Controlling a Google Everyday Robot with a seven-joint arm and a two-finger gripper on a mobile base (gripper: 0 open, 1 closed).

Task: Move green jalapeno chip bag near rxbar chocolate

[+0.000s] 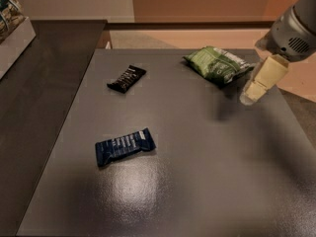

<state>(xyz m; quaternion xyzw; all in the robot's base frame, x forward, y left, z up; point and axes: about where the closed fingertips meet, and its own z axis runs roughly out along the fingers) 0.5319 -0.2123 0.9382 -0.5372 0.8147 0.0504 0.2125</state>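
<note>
The green jalapeno chip bag (217, 64) lies flat at the far right of the dark table (197, 181). The rxbar chocolate (127, 78), a small black-wrapped bar, lies at the far left-centre, well apart from the bag. My gripper (253, 93) hangs from the grey arm at the right edge, just right of and a little nearer than the bag, above the table. It holds nothing that I can see.
A larger dark-blue bar with a white end (125, 146) lies nearer the front left. A darker counter (34, 107) adjoins the table on the left, with a white box of packets (12, 26) at its far end.
</note>
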